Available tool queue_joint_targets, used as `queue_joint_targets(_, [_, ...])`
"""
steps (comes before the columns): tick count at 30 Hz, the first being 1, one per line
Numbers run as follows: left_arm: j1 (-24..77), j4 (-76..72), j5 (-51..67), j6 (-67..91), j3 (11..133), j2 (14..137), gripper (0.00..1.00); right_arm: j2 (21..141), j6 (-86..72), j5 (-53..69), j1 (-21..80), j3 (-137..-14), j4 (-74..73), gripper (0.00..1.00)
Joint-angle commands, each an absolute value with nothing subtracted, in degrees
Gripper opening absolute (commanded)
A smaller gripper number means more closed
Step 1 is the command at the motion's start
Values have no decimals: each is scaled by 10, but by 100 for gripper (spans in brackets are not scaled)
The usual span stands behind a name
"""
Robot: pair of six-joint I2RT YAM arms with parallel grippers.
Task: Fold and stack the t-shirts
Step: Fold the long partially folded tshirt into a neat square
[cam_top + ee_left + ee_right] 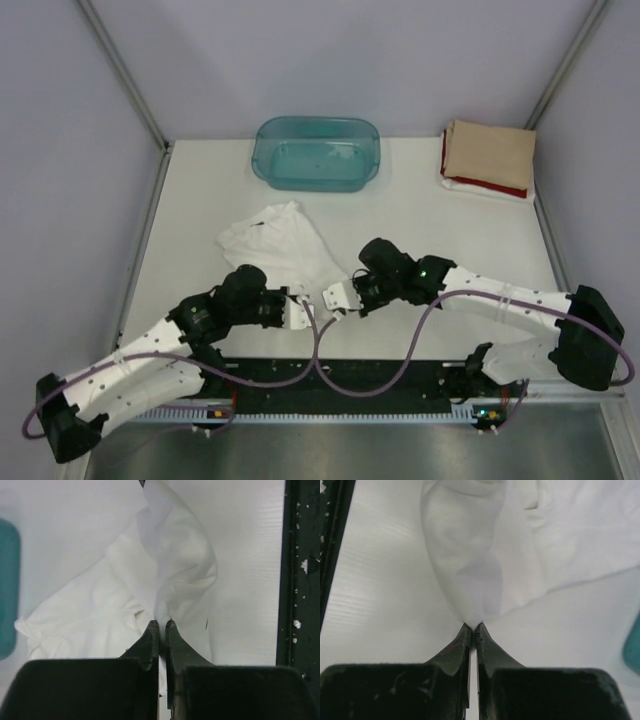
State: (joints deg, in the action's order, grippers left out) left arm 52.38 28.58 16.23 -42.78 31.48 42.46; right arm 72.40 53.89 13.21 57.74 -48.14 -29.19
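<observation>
L gripper (162, 625) and R gripper (472, 626) are both pinched shut on the near edge of the white tee (278, 243), which lies crumpled mid-table. The tub (317, 152) sits behind it, apart. In the far-R corner, the tan tee (490, 150) is folded atop the red tee (485, 186), well apart from the arms.

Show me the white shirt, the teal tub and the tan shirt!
white t-shirt (280, 240): top external view, crumpled middle.
teal tub (316, 184): top external view, near wall.
tan t-shirt (490, 155): top external view, folded top.

white table (200, 190) | teal tub (265, 160): far edge, perhaps specks inside | black rail (340, 378): near edge
</observation>
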Motion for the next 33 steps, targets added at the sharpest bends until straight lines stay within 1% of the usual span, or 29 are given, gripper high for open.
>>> queue_joint_targets(1, [468, 325, 166, -390, 343, 389, 0, 775, 569, 245, 531, -587, -311, 0])
queue_joint_targets(9, [351, 282, 60, -327, 354, 353, 0, 946, 582, 273, 483, -850, -393, 0])
queue_joint_targets(12, [314, 255, 10, -308, 349, 356, 0, 1002, 582, 286, 467, -919, -409, 0])
queue_joint_targets(16, [275, 191, -121, -286, 345, 398, 0, 1060, 580, 312, 446, -1009, -409, 0])
queue_joint_targets(19, [254, 171, -159, -279, 364, 428, 0, 1109, 578, 308, 441, -1074, -408, 0])
queue_joint_targets(23, [240, 129, -247, -282, 357, 444, 0, 1174, 535, 291, 440, -1170, -408, 0])
queue_joint_targets(30, [229, 53, -325, -314, 366, 481, 0, 1228, 497, 297, 428, -1234, -364, 0])
queue_joint_targets(33, [190, 39, -328, -310, 385, 524, 0, 1243, 468, 274, 426, -1246, -326, 0])
